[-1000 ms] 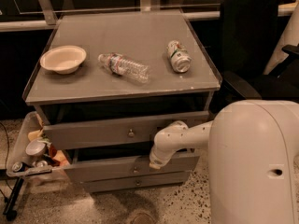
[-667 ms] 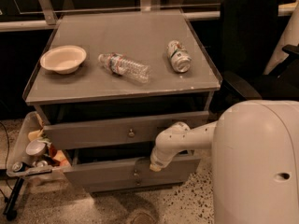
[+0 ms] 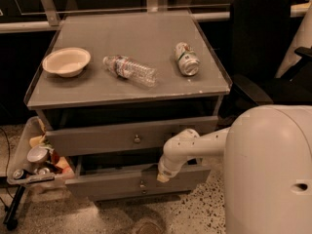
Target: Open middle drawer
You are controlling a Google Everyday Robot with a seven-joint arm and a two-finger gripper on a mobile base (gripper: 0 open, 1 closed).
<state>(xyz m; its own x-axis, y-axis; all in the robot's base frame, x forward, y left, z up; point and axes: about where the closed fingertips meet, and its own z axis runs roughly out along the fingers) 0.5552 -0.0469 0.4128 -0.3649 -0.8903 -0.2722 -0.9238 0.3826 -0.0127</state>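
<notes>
The grey cabinet (image 3: 126, 89) has its drawers facing me. The middle drawer (image 3: 112, 184) is the wide grey one with a small round knob (image 3: 142, 184). It stands pulled out, with a dark gap above its front. My gripper (image 3: 161, 177) is at the end of the white arm (image 3: 195, 147). It is at the top edge of the middle drawer's front, just right of the knob. The drawer above (image 3: 97, 139), with its own knob (image 3: 137, 139), also sticks out a little.
On the cabinet top lie a white bowl (image 3: 66, 61), a plastic water bottle (image 3: 129, 69) and a can (image 3: 186, 58). A tray of clutter (image 3: 34, 162) hangs at the cabinet's left side. A black chair (image 3: 263, 48) stands at the right. My white body (image 3: 268, 174) fills the lower right.
The middle drawer's front has slid further out toward me, and my gripper and arm have moved back with it. The things on the cabinet top have not moved.
</notes>
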